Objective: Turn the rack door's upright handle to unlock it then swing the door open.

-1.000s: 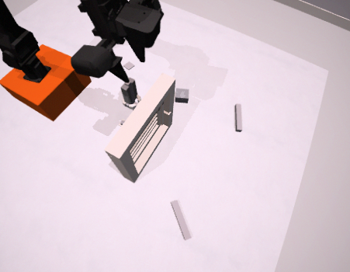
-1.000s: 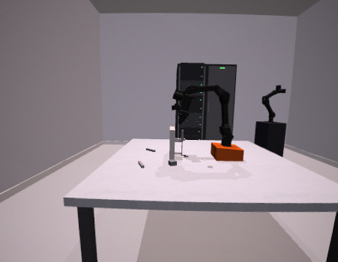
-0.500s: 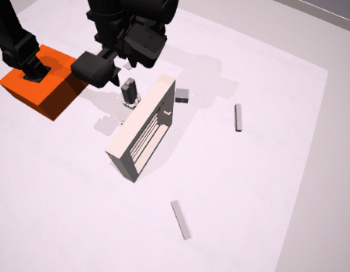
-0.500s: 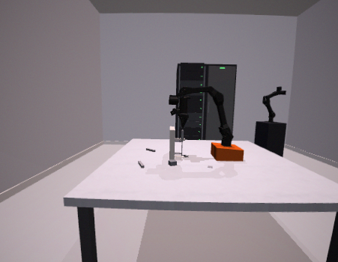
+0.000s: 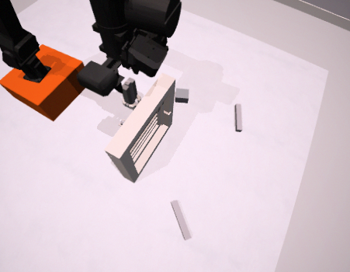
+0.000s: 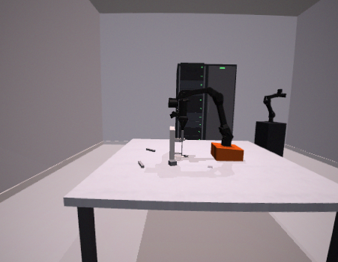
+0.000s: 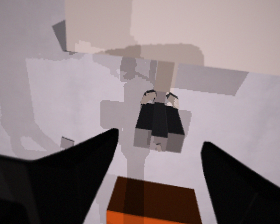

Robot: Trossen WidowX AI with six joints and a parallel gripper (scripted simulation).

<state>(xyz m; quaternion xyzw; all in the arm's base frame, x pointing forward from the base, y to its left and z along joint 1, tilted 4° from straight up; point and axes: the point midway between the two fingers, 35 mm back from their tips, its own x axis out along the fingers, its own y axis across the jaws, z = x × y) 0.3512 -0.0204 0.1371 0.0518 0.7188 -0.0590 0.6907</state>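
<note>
The pale rack frame (image 5: pixel 123 130) (image 6: pixel 171 146) (image 7: pixel 211 30) stands upright on the table. Its door is on the side toward the orange base and is mostly hidden behind the frame; it looks shut. The dark upright handle (image 5: pixel 131 92) (image 6: pixel 182 143) (image 7: pixel 160 120) stands out from that side, with light grey ends. My gripper (image 6: pixel 183 129) (image 7: pixel 159 140) is open and points down over the handle. In the wrist view the handle's top shows between the two fingertips, with a gap on each side. In the top view the arm hides part of the fingers.
The orange base box (image 5: pixel 38 83) (image 6: pixel 227 153) (image 7: pixel 153 197) stands on the handle side. A small grey block (image 5: pixel 181 95) (image 6: pixel 172 163) lies by the frame's end. Two grey bars (image 5: pixel 238 117) (image 5: pixel 181 220) lie beyond the frame. A small tile (image 6: pixel 210 167) (image 7: pixel 67 142) lies on the handle side.
</note>
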